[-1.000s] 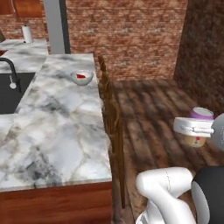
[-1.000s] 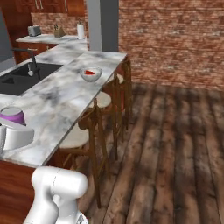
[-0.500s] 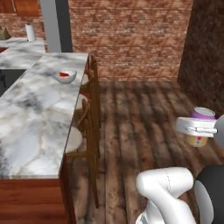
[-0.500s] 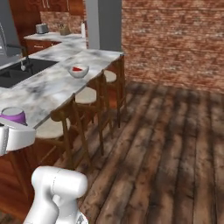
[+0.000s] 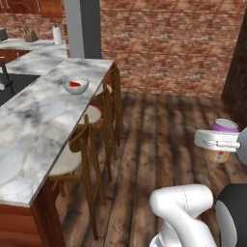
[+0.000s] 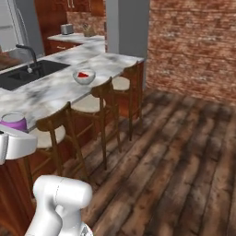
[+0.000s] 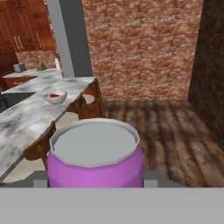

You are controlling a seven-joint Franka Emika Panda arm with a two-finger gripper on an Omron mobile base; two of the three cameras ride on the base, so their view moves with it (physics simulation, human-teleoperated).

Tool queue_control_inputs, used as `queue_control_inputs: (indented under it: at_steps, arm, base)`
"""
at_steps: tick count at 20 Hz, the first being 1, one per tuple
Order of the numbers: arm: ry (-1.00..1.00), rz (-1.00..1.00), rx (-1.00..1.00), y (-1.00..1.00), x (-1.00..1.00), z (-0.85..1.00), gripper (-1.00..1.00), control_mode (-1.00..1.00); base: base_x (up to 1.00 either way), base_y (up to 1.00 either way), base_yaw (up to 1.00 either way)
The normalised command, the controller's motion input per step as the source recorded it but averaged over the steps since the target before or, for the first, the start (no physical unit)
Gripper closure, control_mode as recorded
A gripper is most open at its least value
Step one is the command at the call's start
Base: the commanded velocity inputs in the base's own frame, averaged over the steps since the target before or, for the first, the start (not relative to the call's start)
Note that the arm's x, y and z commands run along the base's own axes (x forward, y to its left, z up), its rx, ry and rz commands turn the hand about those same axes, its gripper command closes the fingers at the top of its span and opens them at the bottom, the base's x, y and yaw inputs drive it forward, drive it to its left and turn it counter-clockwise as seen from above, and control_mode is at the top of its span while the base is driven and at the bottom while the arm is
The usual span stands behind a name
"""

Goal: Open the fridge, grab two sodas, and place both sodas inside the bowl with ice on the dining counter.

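Base swings round, table (image 5: 34, 140) slides left in view; hand (image 5: 217, 140) grips purple soda (image 5: 223, 127); bowl (image 5: 76, 86) with red soda (image 5: 74, 84) still well off.

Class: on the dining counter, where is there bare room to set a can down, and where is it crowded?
The marble of the dining counter is bare from its near end up to the bowl, and past the bowl towards the grey pillar. The black sink with its faucet takes the far side. The bowl already holds a red can.
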Motion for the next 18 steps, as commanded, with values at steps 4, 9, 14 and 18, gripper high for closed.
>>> queue_control_inputs:
  at_steps: [4, 9, 14, 18]
  arm:
    - [0.00, 0.00, 0.00, 0.00, 0.00, 0.00, 1.00, 1.00]
    - [0.00, 0.00, 0.00, 0.00, 0.00, 0.00, 1.00, 1.00]
    - [0.00, 0.00, 0.00, 0.00, 0.00, 0.00, 1.00, 1.00]
    - [0.00, 0.00, 0.00, 0.00, 0.00, 0.00, 1.00, 1.00]
  base:
    - [0.58, -0.57, 0.38]
    - [0.56, -0.61, 0.37]
    - [0.54, -0.63, 0.37]
    - [0.55, -0.62, 0.37]
